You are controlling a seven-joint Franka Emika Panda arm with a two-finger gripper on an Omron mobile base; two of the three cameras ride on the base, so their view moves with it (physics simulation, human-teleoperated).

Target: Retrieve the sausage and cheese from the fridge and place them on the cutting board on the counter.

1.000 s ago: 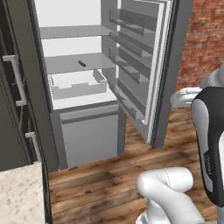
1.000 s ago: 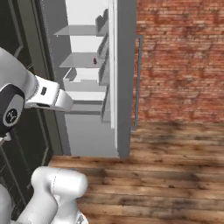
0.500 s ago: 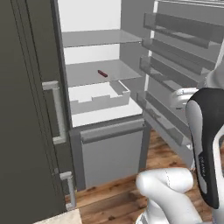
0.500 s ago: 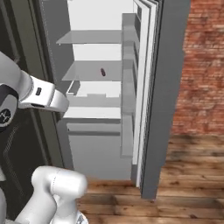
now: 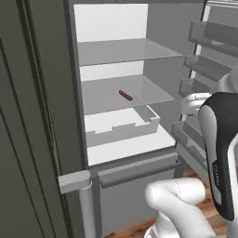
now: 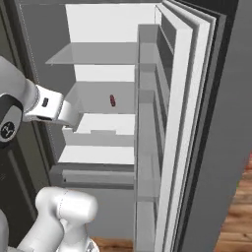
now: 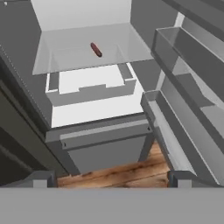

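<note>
1. The claw is wide open and holds nothing; its two dark tips poke up at the bottom of the hand view.
2. The small reddish-brown sausage lies alone on a glass shelf inside the tall grey fridge, above a white drawer.
3. To grab it well, reach in over the drawer and close across its thin middle.
4. The white arm is bent, hand aimed into the fridge.

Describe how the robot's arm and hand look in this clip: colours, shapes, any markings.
The arm is glossy white with rounded, tube-like links and a black shell segment carrying small white lettering. From the right base camera a dark joint disc bears a white logo, and a white boxy link has a small dark mark. The hand shows two small square grey finger tips. No cables show.
</note>
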